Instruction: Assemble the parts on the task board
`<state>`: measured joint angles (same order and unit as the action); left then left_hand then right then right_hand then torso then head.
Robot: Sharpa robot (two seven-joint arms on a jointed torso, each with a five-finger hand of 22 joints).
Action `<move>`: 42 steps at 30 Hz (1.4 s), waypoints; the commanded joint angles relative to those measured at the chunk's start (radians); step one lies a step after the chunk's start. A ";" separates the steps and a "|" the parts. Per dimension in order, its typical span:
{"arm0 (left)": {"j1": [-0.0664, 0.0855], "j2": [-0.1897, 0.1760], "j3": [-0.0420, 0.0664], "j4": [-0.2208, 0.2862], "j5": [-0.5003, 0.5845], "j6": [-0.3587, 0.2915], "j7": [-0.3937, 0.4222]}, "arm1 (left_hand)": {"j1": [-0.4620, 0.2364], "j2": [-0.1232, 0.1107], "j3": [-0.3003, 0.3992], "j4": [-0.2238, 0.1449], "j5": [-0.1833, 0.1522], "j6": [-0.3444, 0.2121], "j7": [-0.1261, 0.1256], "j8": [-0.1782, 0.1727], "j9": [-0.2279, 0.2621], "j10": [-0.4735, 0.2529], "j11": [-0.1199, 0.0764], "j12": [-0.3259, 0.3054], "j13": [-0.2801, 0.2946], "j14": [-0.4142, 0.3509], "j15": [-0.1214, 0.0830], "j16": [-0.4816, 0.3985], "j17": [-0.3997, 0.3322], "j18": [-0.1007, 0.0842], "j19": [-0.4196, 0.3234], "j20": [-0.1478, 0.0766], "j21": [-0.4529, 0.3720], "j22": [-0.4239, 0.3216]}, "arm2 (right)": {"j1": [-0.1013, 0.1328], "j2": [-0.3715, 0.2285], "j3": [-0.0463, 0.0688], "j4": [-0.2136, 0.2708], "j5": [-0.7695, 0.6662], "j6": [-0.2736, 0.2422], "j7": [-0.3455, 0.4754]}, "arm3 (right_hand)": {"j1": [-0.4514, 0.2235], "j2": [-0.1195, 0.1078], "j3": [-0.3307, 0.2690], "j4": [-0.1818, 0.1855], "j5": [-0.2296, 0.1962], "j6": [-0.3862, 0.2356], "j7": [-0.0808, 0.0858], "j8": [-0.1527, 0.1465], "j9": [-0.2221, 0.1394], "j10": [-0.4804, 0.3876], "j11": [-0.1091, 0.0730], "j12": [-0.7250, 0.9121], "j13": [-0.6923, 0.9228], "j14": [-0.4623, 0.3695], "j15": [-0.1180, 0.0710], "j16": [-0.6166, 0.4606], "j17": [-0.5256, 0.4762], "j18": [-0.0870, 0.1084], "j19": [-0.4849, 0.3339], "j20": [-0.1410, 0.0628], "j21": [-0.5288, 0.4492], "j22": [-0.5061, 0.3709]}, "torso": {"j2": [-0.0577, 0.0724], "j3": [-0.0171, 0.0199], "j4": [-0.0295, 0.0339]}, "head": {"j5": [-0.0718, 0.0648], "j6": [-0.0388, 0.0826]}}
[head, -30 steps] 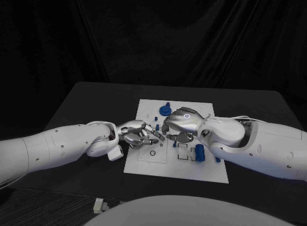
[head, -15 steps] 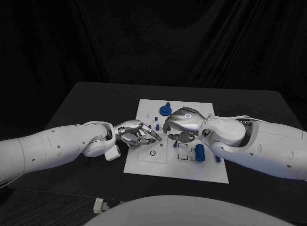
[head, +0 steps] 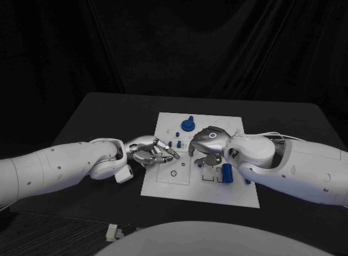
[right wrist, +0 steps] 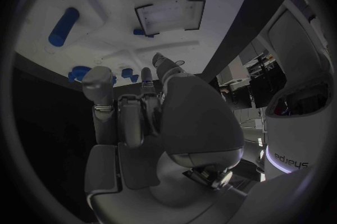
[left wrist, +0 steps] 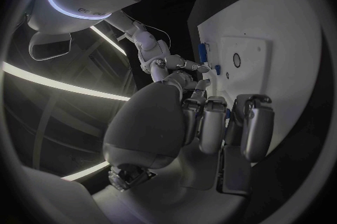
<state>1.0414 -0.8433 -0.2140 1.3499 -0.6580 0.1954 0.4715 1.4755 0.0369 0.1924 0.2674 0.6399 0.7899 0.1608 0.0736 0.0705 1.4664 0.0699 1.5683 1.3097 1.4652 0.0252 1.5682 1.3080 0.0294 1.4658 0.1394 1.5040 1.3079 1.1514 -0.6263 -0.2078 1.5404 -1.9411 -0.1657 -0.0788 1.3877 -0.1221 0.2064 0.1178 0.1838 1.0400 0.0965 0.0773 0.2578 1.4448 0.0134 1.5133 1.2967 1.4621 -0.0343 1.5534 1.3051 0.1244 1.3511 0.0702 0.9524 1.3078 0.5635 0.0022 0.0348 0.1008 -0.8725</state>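
The white task board [head: 165,184] lies in the middle of the table. On it are a round blue knob [head: 189,126], a blue cylinder [head: 226,172] and small blue pegs [head: 178,144]. My left hand [head: 151,151] hovers at the board's left edge with its fingers [left wrist: 210,123] curled in. A sliver of blue [left wrist: 227,113] shows between them, and I cannot tell whether it is held. My right hand [head: 207,146] hangs over the board's middle, fingers [right wrist: 130,117] curled with nothing plainly in them. The cylinder [right wrist: 63,26] and two rectangular slots [right wrist: 168,16] lie just in front of it.
The black table [head: 97,117] surrounds the board, with bare surface on the left and at the back. A small pale object [head: 111,232] lies near the table's front left edge. The two hands are only a short gap apart.
My right hand has shifted a little over the board's middle. My left hand has drawn back slightly to the left, so the hands are a little further apart.
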 commanded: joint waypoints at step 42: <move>-0.001 0.015 0.001 -0.016 0.004 0.005 0.018 | 0.012 0.003 0.018 -0.007 -0.001 0.020 0.005 0.008 0.003 0.104 0.010 0.003 0.261 0.106 0.011 0.003 0.263 -0.002 -0.005 0.006 -0.008 0.226 | -0.020 0.022 0.001 0.019 -0.038 0.209 -0.292 | -0.243 -0.038 -0.129 0.175 -0.001 0.030 0.006 -0.001 0.025 0.126 0.019 0.057 0.274 0.109 0.005 0.017 0.266 -0.063 0.110 0.005 0.324 0.182 | 0.000 -0.0002 0.0000 | -0.003 0.000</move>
<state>1.0414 -0.8311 -0.2140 1.3337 -0.6581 0.1915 0.4764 1.4795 0.0410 0.2061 0.2591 0.6399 0.8022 0.1663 0.0775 0.0722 1.4633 0.0740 1.5683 1.3098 1.4661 0.0315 1.5682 1.3076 0.0294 1.4649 0.1402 1.5003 1.3076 1.1341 -0.6047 -0.2076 1.5566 -1.9684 0.0031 -0.3327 1.1514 -0.1606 0.0774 0.2899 0.1881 1.0770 0.1023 0.0814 0.2820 1.4678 0.0247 1.5684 1.3077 1.4619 -0.0341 1.5683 1.3078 0.0696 1.4614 0.0731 1.2823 1.3075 0.5640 0.0020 0.0348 0.0982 -0.8725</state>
